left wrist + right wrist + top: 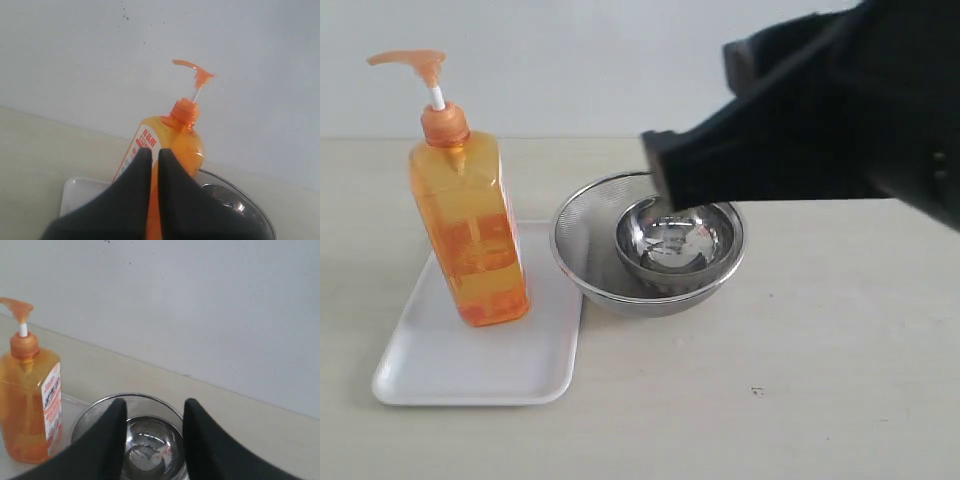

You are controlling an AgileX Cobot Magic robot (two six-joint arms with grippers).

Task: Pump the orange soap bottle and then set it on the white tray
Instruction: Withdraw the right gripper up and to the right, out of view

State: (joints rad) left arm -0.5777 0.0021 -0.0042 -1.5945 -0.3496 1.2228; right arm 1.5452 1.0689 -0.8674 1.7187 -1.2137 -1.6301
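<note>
Since the right claw (153, 404) hangs with its jaws apart and nothing between them, above the steel bowls and well apart from the orange soap bottle (470, 230), the placing part of the task looks done: the bottle stands upright on the white tray (470, 370), toward the tray's far end, with its pump head (410, 60) raised on the white stem. The left claw (154, 154) is closed with only a thin slit between its tips. It holds nothing, and the bottle shows behind it, not in it.

What remains is probably a clean retreat. The right arm should rise before it travels, so its dark body clears the rim of the larger steel bowl (582, 250) and the smaller bowl (675, 240) nested inside it. It should also keep away from the tall, narrow bottle, which a light knock near the pump could tip off its base. The left claw should back straight away from the bottle rather than sweep sideways.

The tray edge lies just beside the larger bowl. Both rest on a pale, matt bench (800, 380) with a small dark speck near the front. Behind it rises a plain whitish wall (570, 60) with a few faint specks.
</note>
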